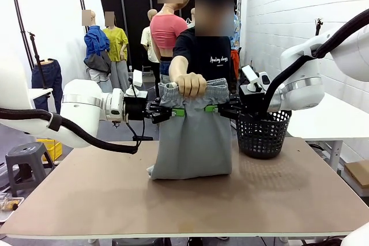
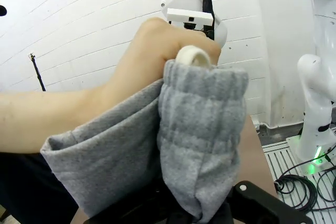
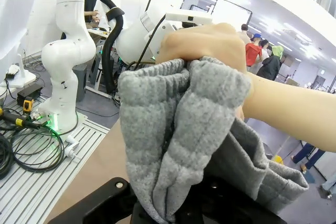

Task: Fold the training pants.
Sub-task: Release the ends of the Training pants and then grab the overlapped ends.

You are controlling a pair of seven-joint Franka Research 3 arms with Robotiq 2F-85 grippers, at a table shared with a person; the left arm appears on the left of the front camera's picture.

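The light grey training pants (image 1: 190,142) hang upright over the table, lower end smooth and flat. A person's hand (image 1: 190,83) grips the gathered waistband at the middle. My left gripper (image 1: 173,111) is shut on the pants' left edge just under the waistband, and my right gripper (image 1: 216,108) is shut on the right edge at the same height. In the left wrist view the grey cloth (image 2: 202,140) covers my fingers, with the hand (image 2: 152,56) clenched above. In the right wrist view the waistband (image 3: 178,124) bulges over my fingers under the hand (image 3: 210,40).
A black mesh basket (image 1: 263,133) stands on the table just right of the pants, beside my right gripper. The brown tabletop (image 1: 173,200) stretches toward the near edge. The person stands at the far side behind the pants.
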